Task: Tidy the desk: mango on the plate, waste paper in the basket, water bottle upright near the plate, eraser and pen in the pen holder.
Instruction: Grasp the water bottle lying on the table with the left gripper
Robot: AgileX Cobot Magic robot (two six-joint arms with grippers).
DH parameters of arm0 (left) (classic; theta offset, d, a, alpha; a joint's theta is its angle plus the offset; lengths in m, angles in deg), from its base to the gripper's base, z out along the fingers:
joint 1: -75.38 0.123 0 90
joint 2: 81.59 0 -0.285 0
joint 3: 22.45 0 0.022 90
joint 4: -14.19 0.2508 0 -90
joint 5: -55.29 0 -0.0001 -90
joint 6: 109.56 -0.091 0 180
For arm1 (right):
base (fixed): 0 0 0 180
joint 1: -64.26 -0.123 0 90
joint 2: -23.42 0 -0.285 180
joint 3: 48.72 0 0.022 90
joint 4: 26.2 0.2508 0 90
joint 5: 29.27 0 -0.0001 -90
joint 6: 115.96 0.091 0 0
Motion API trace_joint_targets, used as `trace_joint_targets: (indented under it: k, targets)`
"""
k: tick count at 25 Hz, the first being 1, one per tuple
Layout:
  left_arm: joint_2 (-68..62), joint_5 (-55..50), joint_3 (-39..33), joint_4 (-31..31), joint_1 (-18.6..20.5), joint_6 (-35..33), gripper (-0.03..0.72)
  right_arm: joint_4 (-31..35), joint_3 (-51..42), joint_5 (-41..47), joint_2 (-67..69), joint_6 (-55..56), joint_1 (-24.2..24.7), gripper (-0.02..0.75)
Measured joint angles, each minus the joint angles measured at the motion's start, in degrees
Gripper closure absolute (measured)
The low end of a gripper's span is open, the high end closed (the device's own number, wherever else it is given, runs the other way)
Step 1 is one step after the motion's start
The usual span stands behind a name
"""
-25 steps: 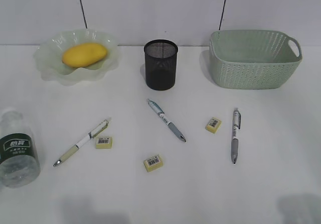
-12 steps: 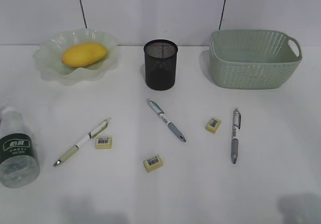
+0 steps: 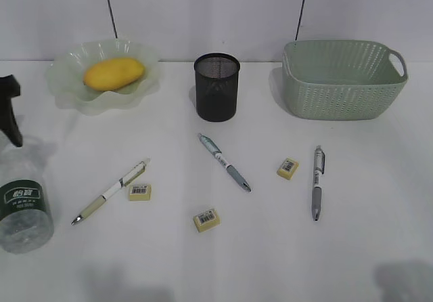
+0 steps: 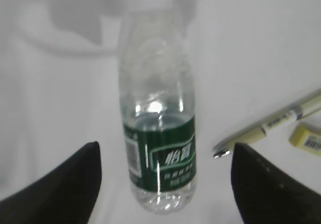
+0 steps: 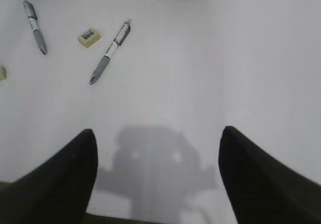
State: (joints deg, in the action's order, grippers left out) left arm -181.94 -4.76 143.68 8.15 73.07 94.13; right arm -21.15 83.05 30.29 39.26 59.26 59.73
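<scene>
The water bottle (image 3: 24,207) lies on its side at the desk's (image 3: 379,200) left front, cap pointing away. My left gripper (image 4: 165,146) hovers open over it, its jaws either side of the bottle's (image 4: 158,148) base; one of its fingers (image 3: 11,116) shows at the exterior view's left edge. The mango (image 3: 114,73) rests on the plate (image 3: 67,92). Three pens (image 3: 111,191) (image 3: 225,162) (image 3: 316,183) and three erasers (image 3: 140,192) (image 3: 206,219) (image 3: 287,168) lie loose before the pen holder (image 3: 216,89). My right gripper (image 5: 158,129) is open over bare desk. The waste paper is out of view.
The basket (image 3: 342,89) stands at the back right, against the wall. A pen tip (image 4: 220,152) and an eraser (image 4: 307,139) lie just right of the bottle, close to my left gripper's right jaw.
A finger of my left gripper has come into the exterior view at the left edge, above the bottle. Pens, erasers and mango have not moved.
</scene>
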Motion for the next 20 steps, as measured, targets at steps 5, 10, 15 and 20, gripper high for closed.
trace_joint_targets:
  k: [5, 10, 15, 20]
  targets:
    - [-7.6, -4.1, 6.0, -0.2, 0.0, -2.2, 0.077, 0.0, 0.0, 0.0, 0.0, 0.0, 0.0, 0.146]
    - [-10.0, -5.1, 6.4, -0.5, 0.0, -6.0, 0.077, 0.0, 0.0, 0.0, 0.0, 0.0, 0.0, 0.146]
    - [-11.1, -3.6, 6.5, -0.5, 0.0, -6.2, 0.047, 0.0, 0.0, 0.0, 0.0, 0.0, 0.0, 0.146]
    - [-13.3, -3.4, 6.5, -0.5, 0.0, -6.2, 0.038, 0.0, 0.0, 0.0, 0.0, 0.0, 0.0, 0.16]
